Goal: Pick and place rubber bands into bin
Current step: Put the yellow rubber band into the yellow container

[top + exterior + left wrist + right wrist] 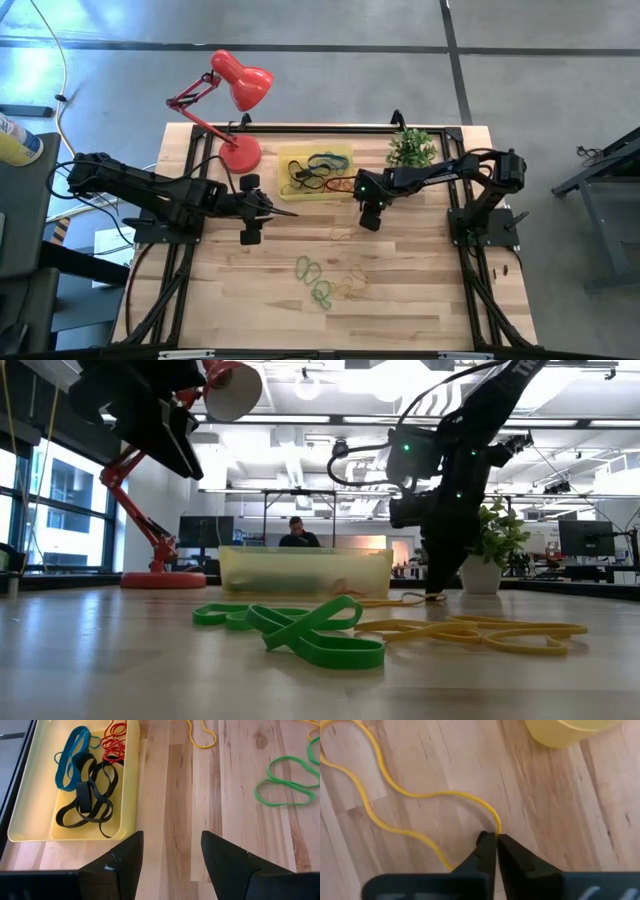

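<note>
The yellow translucent bin (315, 172) sits at the table's far middle and holds blue, red and black rubber bands (85, 785). Loose green bands (300, 630) and yellow bands (500, 632) lie on the wood at the table's near middle (322, 280). One yellow band (395, 795) lies just near of the bin's right end. My right gripper (492, 837) is low over it, shut on it. My left gripper (172, 845) is open and hovers above bare wood beside the bin's left end (275, 210). My right gripper pinches the yellow band at one bend of its loop (496, 827), between the two fingertips. It comes from above, pointing down at the table (435, 592). The rest of the band lies slack on the wood (365, 800).
A red desk lamp (238, 95) stands at the far left corner, its base (240, 155) next to the bin. A small potted plant (411, 148) stands right of the bin. Bare wood lies at the near left and near right. A person shows in the room behind (296, 532).
</note>
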{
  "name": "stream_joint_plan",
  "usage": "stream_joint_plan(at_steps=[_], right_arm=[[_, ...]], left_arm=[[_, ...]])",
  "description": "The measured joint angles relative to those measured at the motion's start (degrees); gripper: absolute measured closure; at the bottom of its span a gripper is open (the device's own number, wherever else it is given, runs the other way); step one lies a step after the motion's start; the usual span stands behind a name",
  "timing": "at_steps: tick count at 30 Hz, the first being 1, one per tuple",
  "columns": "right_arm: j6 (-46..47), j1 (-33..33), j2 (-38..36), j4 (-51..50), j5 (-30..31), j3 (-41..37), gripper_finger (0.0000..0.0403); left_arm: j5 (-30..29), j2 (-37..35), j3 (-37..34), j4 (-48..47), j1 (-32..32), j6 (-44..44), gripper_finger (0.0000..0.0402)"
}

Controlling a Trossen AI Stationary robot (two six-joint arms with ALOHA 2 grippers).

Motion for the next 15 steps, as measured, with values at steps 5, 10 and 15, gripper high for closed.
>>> stream_joint_plan(at_steps=[5, 10, 15], right_arm=[[2.24, 0.01, -0.15, 0.02, -0.05, -0.02, 0.0397], [2.92, 0.11, -1.87, -0.65, 0.95, 1.28, 0.0401], [1.84, 0.13, -5.70, -1.11, 1.99, 3.45, 0.0402]], left_arm=[[0.00, 0.00, 0.02, 0.00, 0.00, -0.01, 0.0213], [0.00, 0.02, 0.02, 0.00, 0.00, 0.00, 0.0213], [0.02, -0.08, 0.04, 0.00, -0.02, -0.01, 0.0213]])
